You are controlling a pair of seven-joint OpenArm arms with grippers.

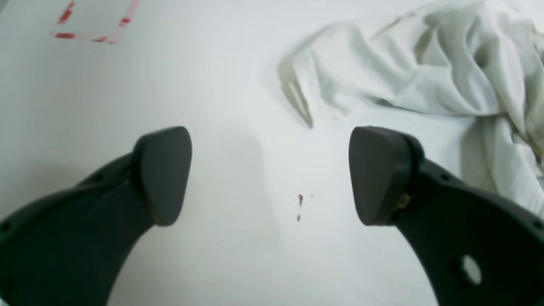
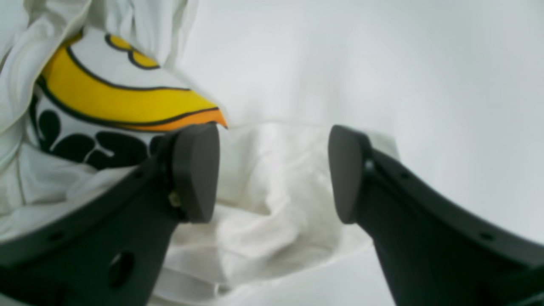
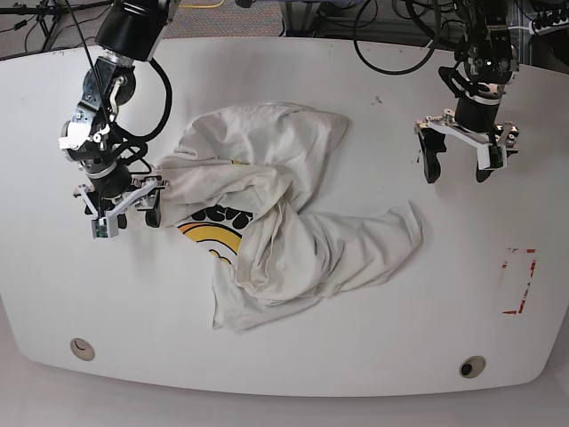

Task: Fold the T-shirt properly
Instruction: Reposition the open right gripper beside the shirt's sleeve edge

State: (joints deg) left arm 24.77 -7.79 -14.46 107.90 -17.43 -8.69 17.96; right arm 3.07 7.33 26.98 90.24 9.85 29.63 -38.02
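Base view showed the T-shirt (image 3: 293, 236) lying crumpled near the middle of the white table (image 3: 267, 374), most of its yellow-and-black print (image 3: 212, 229) buried under folds, lettering unreadable. Right wrist view caught only part of that print, cut off by a fold of white cloth on the left and by a dark finger. Right gripper (image 2: 274, 172) hung partly open at the shirt's edge, a fold of cloth below the gap between its pads; contact with the fabric could not be told. Left gripper (image 1: 270, 176) stood spread wide over bare table, gripping nothing, well apart from the shirt. Red tape marks (image 3: 521, 280) lay toward the table's edge.
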